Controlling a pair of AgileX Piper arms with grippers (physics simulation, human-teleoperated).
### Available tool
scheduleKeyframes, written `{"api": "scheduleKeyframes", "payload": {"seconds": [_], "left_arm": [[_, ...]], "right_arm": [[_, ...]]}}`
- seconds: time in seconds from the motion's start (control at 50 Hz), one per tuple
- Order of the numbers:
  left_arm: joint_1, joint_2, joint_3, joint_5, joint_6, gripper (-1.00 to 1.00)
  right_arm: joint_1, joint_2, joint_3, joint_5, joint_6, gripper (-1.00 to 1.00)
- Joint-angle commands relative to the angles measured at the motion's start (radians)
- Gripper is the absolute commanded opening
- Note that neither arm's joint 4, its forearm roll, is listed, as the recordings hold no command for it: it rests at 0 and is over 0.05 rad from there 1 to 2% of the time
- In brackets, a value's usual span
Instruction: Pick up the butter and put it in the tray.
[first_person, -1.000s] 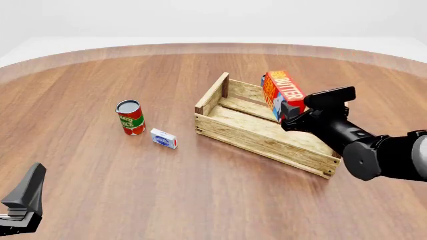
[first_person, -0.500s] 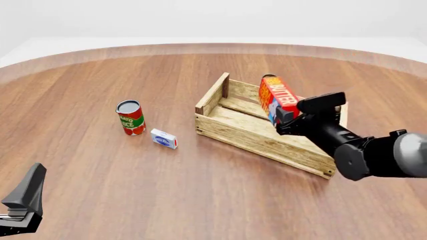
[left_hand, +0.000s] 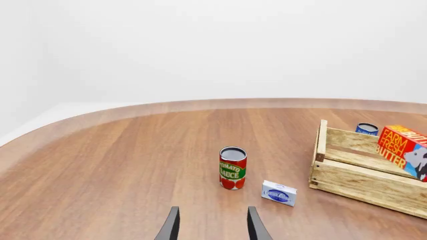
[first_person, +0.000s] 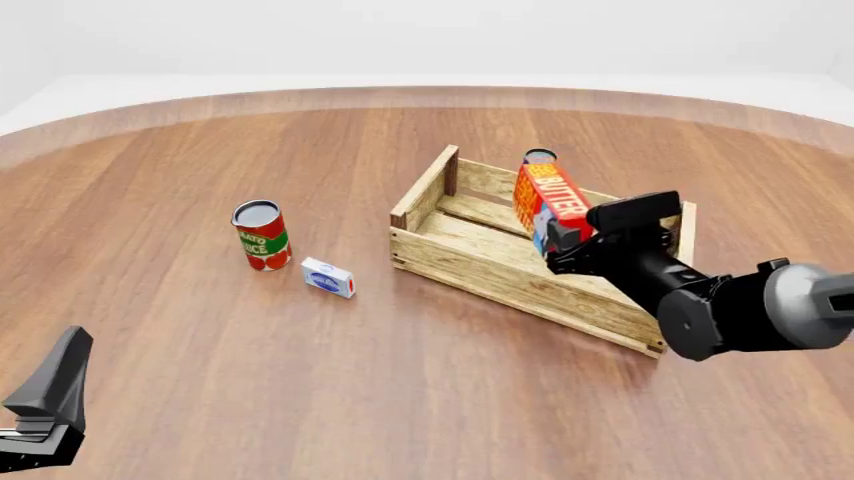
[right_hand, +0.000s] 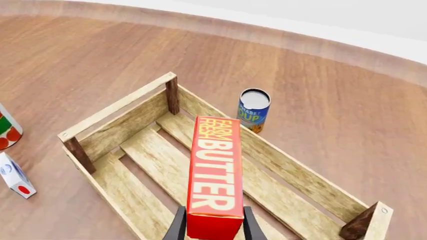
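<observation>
The butter (first_person: 550, 204) hangs tilted over the tray (first_person: 497, 268), clamped at its near end in the right gripper (first_person: 566, 240). Just beyond the tray's far wall stands a blue can (right_hand: 253, 110). Well to the left stand a tomato sauce can (first_person: 262, 235) and a small white-and-blue box (first_person: 327, 277). The left gripper (left_hand: 212, 226) sits near-left, fingers apart, holding nothing.

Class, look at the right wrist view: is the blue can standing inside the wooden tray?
No: the blue can stands on the table just outside the tray's far wall.

Wooden table (first_person: 400, 400) carries tray (first_person: 507, 275), cans, small box (first_person: 327, 278).
</observation>
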Motion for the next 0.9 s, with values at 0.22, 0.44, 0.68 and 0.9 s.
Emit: {"api": "scheduleKeyframes", "payload": {"seconds": [0.22,0.44,0.68,0.9], "left_arm": [[0.000,0.000,0.000,0.000,0.000,1.00],[0.000,0.000,0.000,0.000,0.000,1.00],[0.000,0.000,0.000,0.000,0.000,1.00],[0.000,0.000,0.000,0.000,0.000,1.00]], "right_arm": [[0.001,0.013,-0.024,-0.007,0.019,-1.00],[0.000,0.017,-0.028,-0.002,0.010,1.00],[0.001,0.016,-0.028,-0.001,0.007,1.00],[-0.003,-0.003,-0.022,0.007,0.009,1.00]]}}
